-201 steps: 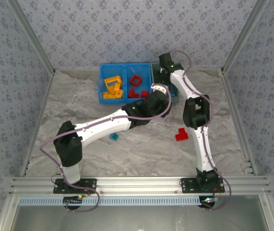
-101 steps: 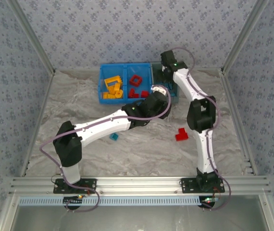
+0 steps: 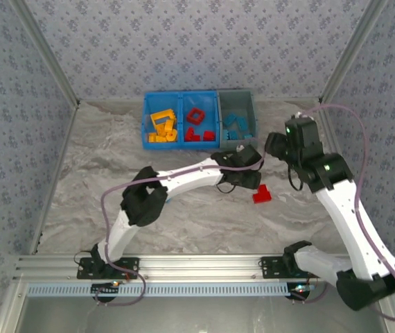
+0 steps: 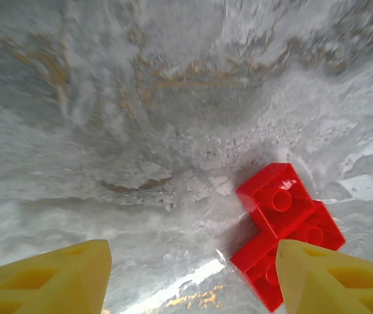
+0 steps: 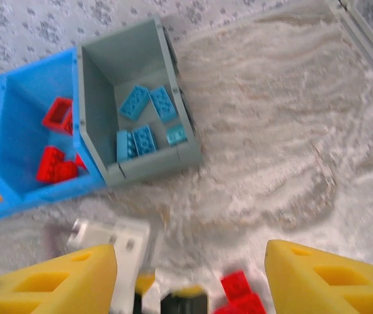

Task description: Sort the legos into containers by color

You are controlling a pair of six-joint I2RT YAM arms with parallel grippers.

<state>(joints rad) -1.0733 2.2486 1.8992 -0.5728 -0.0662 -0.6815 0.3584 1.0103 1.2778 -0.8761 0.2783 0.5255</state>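
One red lego (image 3: 261,195) lies on the table; in the left wrist view the red lego (image 4: 284,222) is an L-shaped piece lying hollow side up. My left gripper (image 3: 247,182) hovers just left of it, open (image 4: 193,281), with its right fingertip (image 4: 330,275) over the brick's edge. Three joined containers stand at the back: a blue bin (image 3: 147,123) with yellow legos (image 3: 161,126), a blue bin (image 3: 183,114) with red legos (image 3: 197,125), and a grey bin (image 3: 253,114) with blue legos (image 3: 237,126). My right gripper (image 3: 272,144) hangs open (image 5: 190,275) and empty, right of the grey bin (image 5: 141,163).
The left arm stretches across the table's middle from its base at the near left. The right arm rises on the right side. Patterned walls and metal rails close in the table. In the right wrist view the left gripper's white body (image 5: 118,245) sits just below the bins.
The left arm swung from the bins' front edge down to the red lego on the table. The right arm pulled back from over the grey bin toward the right, jaws widening.
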